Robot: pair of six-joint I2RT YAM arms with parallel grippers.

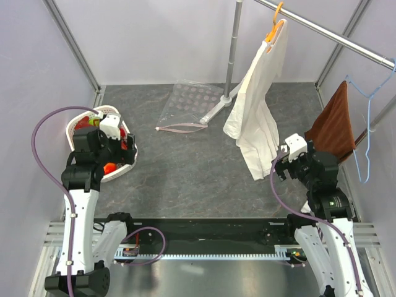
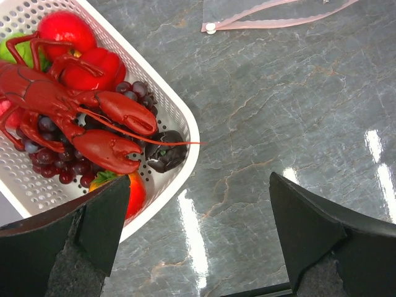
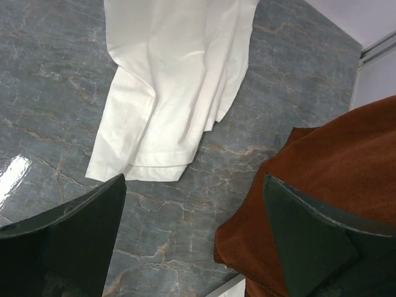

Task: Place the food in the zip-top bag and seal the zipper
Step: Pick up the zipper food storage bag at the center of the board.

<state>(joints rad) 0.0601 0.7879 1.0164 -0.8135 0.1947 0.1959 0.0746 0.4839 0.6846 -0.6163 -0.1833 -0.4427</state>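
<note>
tangled basket, flat bag, cloth in the reach path

the left end effector hovers with its fingers spread and empty over the near rim of the white basket at the counter's left edge. the food sits in it: a red lobster sprawls over the grapes and red fruit. its claws and thin feelers overlap the pile, so lifting it would likely drag grapes over the rim, and a pinch on round fruit may slip.

the zip-top bag lies flat toward the counter's far edge, well apart from the basket, with its pink zipper on the near side. whether the mouth is open cannot be told. the floppy film will probably collapse unless it is held. the rack's foot touches the bag's right side and may pin it.

the right end effector, also spread and empty, sits near the right edge between the cream shirt and a brown cloth. reaching across risks snagging either.
</note>
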